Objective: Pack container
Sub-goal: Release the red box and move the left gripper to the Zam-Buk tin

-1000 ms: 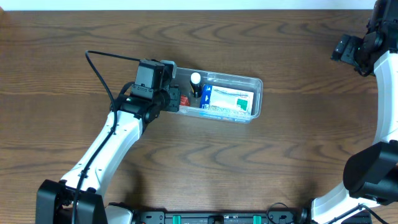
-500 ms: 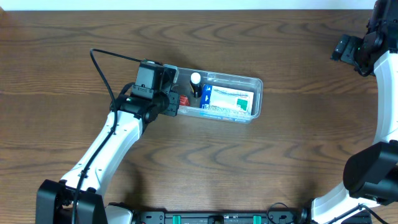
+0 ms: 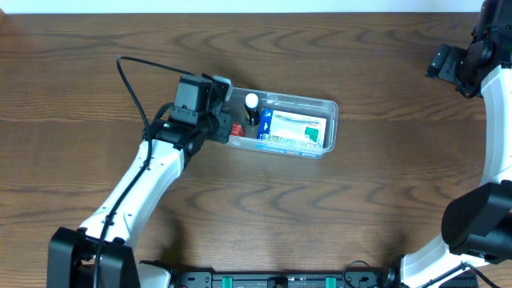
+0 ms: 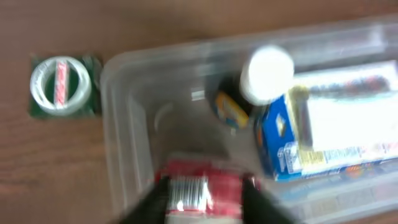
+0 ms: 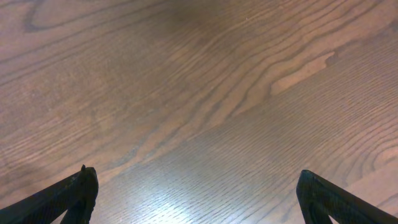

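The container (image 3: 331, 109) is a clear tub in the middle of the table, and its near wall (image 4: 118, 124) shows in the left wrist view. It holds a blue box (image 3: 293, 128) (image 4: 329, 140) and a white-capped bottle (image 3: 252, 102) (image 4: 267, 73). My left gripper (image 3: 226, 130) (image 4: 204, 186) is above the tub's left end, its fingers over a red packet (image 3: 237, 128) (image 4: 202, 190) with a barcode; this view is blurred. My right gripper (image 3: 450, 64) (image 5: 196, 186) hangs open over bare wood at the far right.
A roll of clear tape on a green square (image 4: 60, 84) lies on the table just outside the tub's left end. In the overhead view my left arm covers it. The left arm's black cable (image 3: 132, 76) loops above the table.
The left wrist has shifted slightly towards the far edge, with the red packet still at the tub's left end. The right arm has not moved.
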